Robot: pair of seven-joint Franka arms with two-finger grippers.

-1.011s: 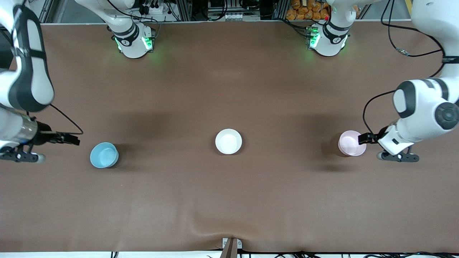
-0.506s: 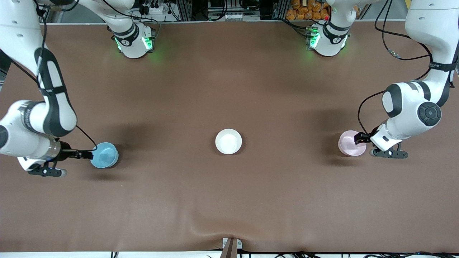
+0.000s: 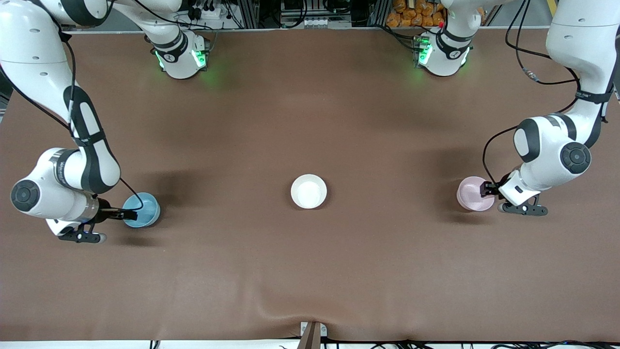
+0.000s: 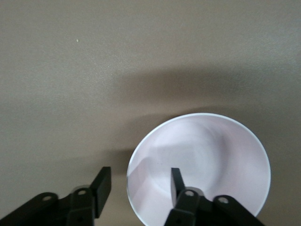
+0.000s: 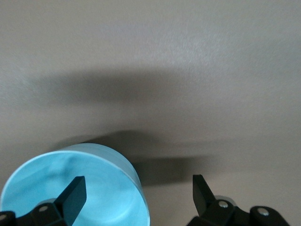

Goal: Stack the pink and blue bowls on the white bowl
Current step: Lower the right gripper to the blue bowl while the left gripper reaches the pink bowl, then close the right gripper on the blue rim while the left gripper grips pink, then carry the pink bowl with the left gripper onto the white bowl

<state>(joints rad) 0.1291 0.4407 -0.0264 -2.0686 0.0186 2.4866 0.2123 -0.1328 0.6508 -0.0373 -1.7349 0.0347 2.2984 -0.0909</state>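
Step in hand: grasping. White bowl (image 3: 308, 191) sits mid-table. Open left gripper (image 4: 138, 181) straddles pink bowl (image 3: 473, 194) rim; open right gripper (image 5: 136, 193) straddles blue bowl (image 3: 143, 210) rim. Next: close both, then lift.

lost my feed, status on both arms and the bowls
Left gripper open, straddling pink bowl rim. Right gripper open, straddling blue bowl rim. White bowl mid-table, nothing stacked. Nothing in the way.
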